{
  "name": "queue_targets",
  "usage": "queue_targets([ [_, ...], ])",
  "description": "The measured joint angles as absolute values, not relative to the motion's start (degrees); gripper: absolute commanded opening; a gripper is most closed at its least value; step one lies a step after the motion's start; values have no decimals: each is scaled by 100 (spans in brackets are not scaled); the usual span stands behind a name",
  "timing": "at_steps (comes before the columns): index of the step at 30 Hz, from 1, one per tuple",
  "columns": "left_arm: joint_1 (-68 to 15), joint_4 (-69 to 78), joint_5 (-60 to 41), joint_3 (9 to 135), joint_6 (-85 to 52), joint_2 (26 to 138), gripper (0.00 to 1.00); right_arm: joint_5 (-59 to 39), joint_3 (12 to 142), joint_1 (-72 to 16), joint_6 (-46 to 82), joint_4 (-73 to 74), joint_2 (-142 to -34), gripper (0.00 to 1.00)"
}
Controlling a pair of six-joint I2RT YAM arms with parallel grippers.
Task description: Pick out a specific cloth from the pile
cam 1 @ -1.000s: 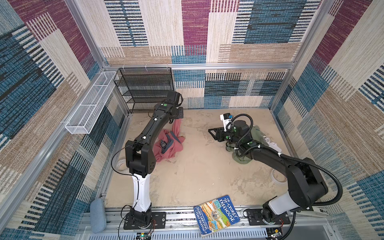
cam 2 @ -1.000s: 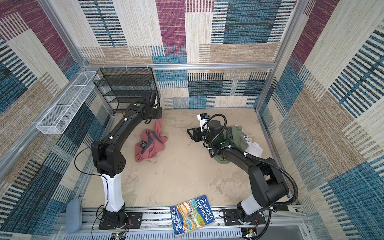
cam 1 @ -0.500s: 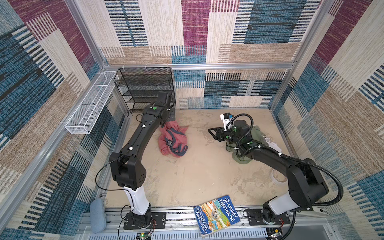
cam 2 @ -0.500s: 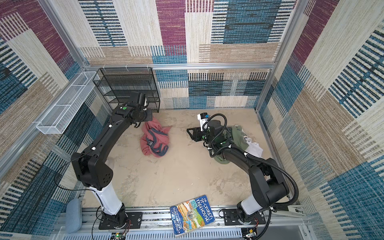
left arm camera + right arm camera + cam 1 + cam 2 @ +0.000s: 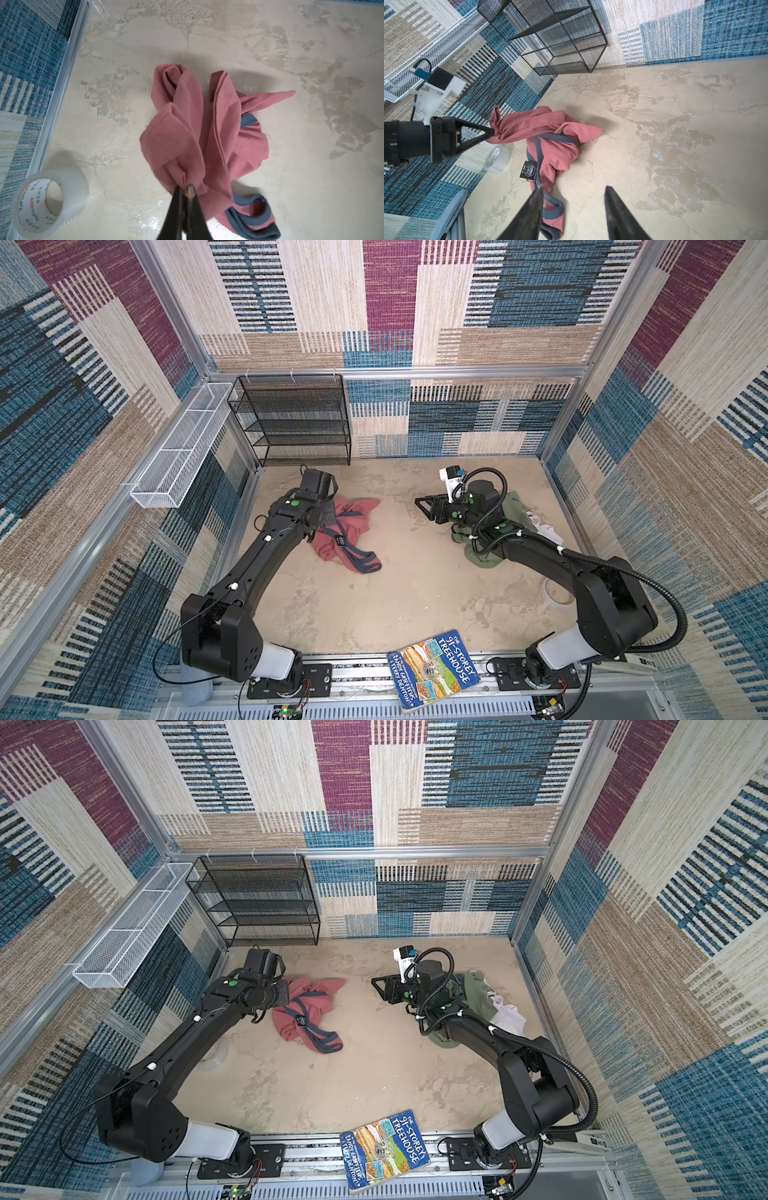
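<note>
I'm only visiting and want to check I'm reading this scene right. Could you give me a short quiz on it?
1. True or false: the left tool is shut on the cloth.
2. Where does the pile lie? A: beneath the right arm. B: on the rack. C: on the book.
3. Fill in: the right tool holds nothing; its jaws stand ____.

Key: 1 true; 2 A; 3 open.
</note>
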State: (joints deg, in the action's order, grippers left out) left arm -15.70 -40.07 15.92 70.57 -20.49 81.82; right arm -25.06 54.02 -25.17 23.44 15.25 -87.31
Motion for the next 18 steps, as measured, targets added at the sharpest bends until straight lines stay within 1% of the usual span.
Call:
queue_targets([
  [11, -1474, -3647, 1608, 5752, -2571, 8130, 0, -2596, 5256, -2523, 2436, 1555, -8643, 51],
  [18, -1341, -3330, 1459, 5443, -2729, 8388, 0, -2593, 5218, -2534, 2458, 1555, -8517, 51],
])
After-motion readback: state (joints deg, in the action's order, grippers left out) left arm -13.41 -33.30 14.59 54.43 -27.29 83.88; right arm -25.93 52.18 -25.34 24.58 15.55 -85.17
